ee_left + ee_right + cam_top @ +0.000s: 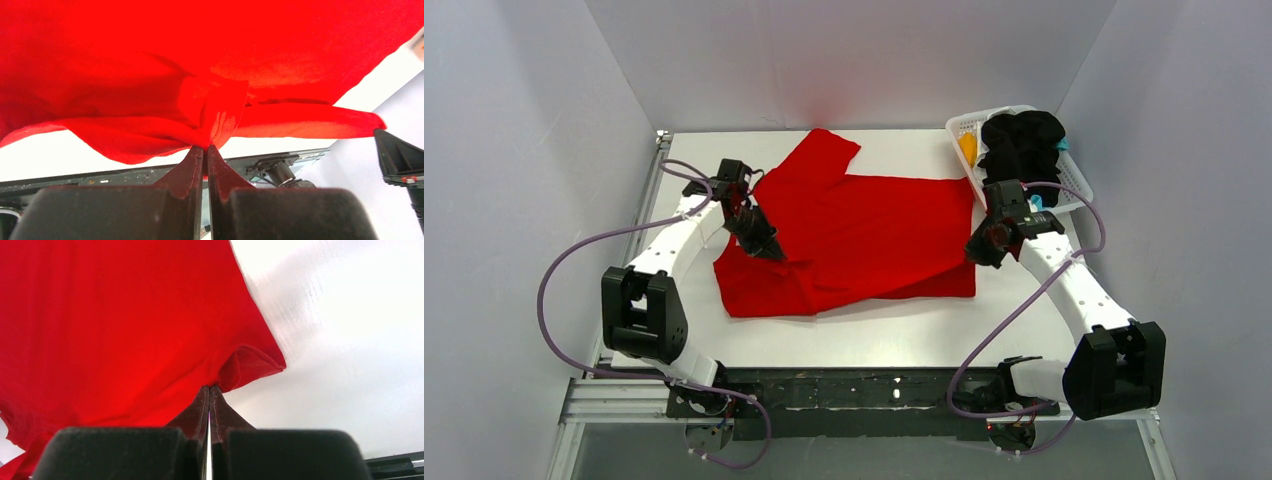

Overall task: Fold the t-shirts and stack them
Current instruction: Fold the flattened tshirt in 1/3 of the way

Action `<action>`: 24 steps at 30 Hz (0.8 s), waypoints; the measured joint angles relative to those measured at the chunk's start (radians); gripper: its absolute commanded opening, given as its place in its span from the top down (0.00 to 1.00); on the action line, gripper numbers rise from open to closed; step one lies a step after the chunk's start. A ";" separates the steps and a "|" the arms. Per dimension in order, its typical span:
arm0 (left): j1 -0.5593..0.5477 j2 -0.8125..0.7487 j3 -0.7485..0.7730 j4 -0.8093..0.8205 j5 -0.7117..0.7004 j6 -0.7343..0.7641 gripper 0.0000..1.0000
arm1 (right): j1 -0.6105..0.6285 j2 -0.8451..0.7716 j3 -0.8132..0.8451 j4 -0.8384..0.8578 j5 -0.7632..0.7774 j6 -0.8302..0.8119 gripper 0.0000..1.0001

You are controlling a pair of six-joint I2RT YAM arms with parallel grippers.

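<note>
Red t-shirt (864, 230) gripped at both side edges on the worktop (874, 335).
A bunched fold at the shirt's left edge is clenched by the left fingers (192, 167), and a hemmed corner at its right edge is pinched tight by the right fingers (200, 407). Between them the cloth is spread over the middle of the worktop, with one sleeve pointed towards the back wall and the near left part doubled over itself. At the far right corner a white lattice basket (1079, 185) is seen, in which a black t-shirt (1022, 140) is heaped, with orange-yellow cloth (967, 147) and a sliver of teal cloth (1062, 146) beside it.
</note>
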 measured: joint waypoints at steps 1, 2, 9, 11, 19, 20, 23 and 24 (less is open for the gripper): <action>0.008 0.002 0.013 0.001 0.000 0.006 1.00 | -0.005 0.003 0.000 0.000 -0.002 -0.002 0.99; 0.018 0.002 0.024 0.000 0.000 0.014 1.00 | -0.008 0.005 0.000 -0.002 -0.008 -0.005 0.99; 0.086 -0.052 0.052 -0.003 -0.027 0.074 1.00 | -0.011 0.011 0.005 -0.050 -0.115 -0.044 0.99; 0.092 -0.082 0.053 0.002 -0.035 0.094 1.00 | -0.011 0.011 0.005 -0.066 -0.144 -0.056 0.99; 0.108 -0.025 0.162 0.028 -0.017 0.159 1.00 | -0.018 0.039 0.065 -0.094 -0.158 -0.060 0.99; 0.109 -0.006 0.176 0.036 -0.011 0.164 1.00 | -0.023 0.056 0.085 -0.092 -0.157 -0.059 0.99; 0.113 0.063 0.206 0.075 0.010 0.186 1.00 | -0.035 0.109 0.132 -0.088 -0.144 -0.055 0.99; 0.114 0.088 0.214 0.087 0.018 0.193 1.00 | -0.040 0.130 0.148 -0.088 -0.138 -0.054 0.99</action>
